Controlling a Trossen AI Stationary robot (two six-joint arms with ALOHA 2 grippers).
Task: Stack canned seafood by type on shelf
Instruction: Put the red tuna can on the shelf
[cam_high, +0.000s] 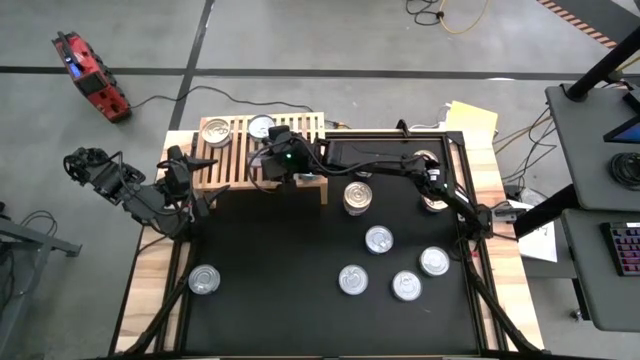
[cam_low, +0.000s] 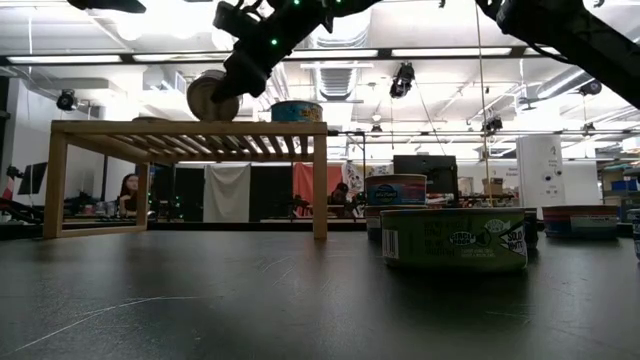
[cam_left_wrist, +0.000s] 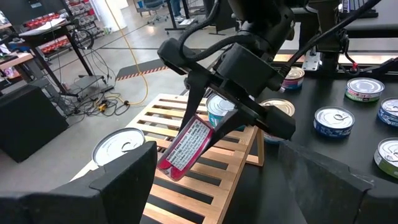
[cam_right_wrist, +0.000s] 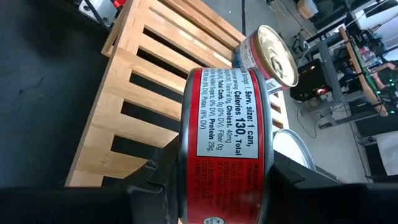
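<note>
A: What is the right hand (cam_left_wrist: 208, 127) doing over the shelf (cam_high: 232, 172)?

B: It is clamped on a red-labelled can (cam_right_wrist: 225, 149), holding it on edge with the flat faces against the fingers. In the high view it sits over the rack's 3 o'clock end, just at 6 o'clock of a can already standing there.

A: Why on edge?

B: My guess is that the fingers took it by its faces, so it must be turned flat, or lowered and tipped, before it can sit on the slats.

A: What does the shelf carry?

B: Three cans that I can see: a silver-topped can (cam_high: 215, 131) near the 9 o'clock end, a blue-labelled can (cam_left_wrist: 219, 109) toward the middle, along the 12 o'clock edge, and another at the 5 o'clock corner. They are well apart, which suits one pile per type.

A: And the left hand (cam_high: 200, 203)?

B: Spread wide and holding nothing, parked at the shelf's 7 o'clock corner. It looks to be waiting.

A: The rest of the stock?

B: On the black bench (cam_high: 280, 290): a stacked pair (cam_high: 358, 197) at 3 o'clock of the shelf, a loose group (cam_high: 392, 265) toward 5 o'clock, and a lone can (cam_high: 204, 279) at 7 o'clock. By my reckoning most sorting remains.
</note>
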